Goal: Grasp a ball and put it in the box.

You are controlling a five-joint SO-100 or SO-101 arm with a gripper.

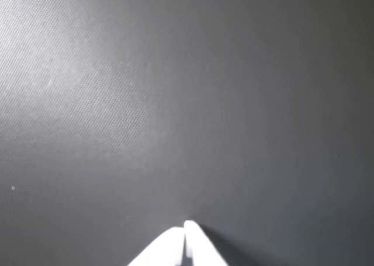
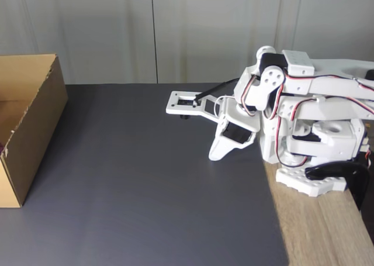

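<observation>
gripper [image 1: 186, 226]: fingers meeting at the tips, gripping nothing, pointing almost level over the dark mat [image 1: 175, 102]
box [image 2: 35, 131]: sitting at the fixed view's left edge, opening facing up; long axis unclear
arm [image 2: 304, 120]: folding low beside the wooden table [image 2: 321, 231]

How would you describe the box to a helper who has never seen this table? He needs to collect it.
Look at the dark grey mat covering most of the table in the fixed view. At its left edge stands the box, open-topped. It is plain brown corrugated cardboard, unlike the white robot arm opposite.
</observation>
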